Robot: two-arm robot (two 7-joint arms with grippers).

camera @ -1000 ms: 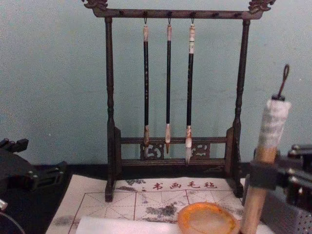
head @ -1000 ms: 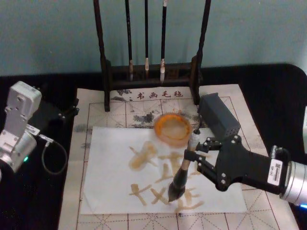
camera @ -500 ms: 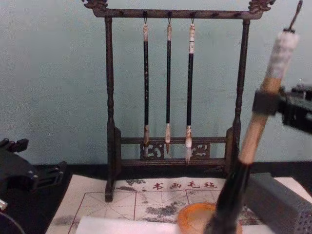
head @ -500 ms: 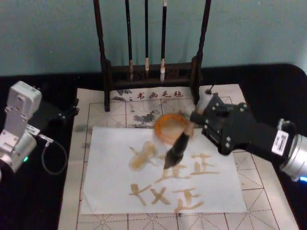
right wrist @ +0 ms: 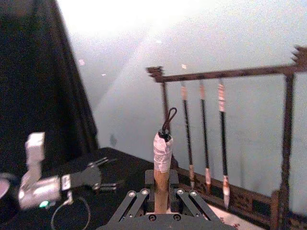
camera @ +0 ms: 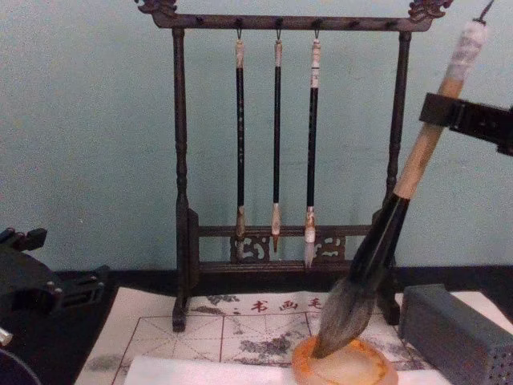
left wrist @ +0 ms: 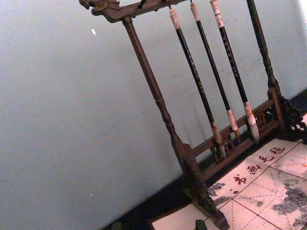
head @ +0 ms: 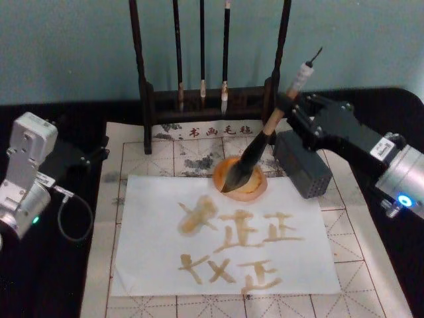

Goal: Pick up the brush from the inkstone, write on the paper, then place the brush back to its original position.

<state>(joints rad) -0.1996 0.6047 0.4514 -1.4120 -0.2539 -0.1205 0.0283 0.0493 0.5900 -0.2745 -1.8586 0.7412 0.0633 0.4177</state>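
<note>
Writing looks done: paper [head: 152, 252], just in front of inkstone [head: 257, 193], carries strokes. My right claw [head: 291, 106] is clenched on the brush [head: 255, 152], tilted, tip in inkstone. Left: lay it down & let go. Left arm [head: 26, 172] parked well left of inkstone.

Counted on one dark wooden rack [camera: 179, 144]: three thin black-shafted brushes [camera: 276, 136], hanging. In front of the rack: one large thick brush with a pale wooden handle [camera: 383, 233], one small round orange-brown dish [camera: 386, 370], one grey perforated block [camera: 449, 329], one plain white paper sheet [head: 152, 232], one cream mat with red grid lines [head: 132, 156].
</note>
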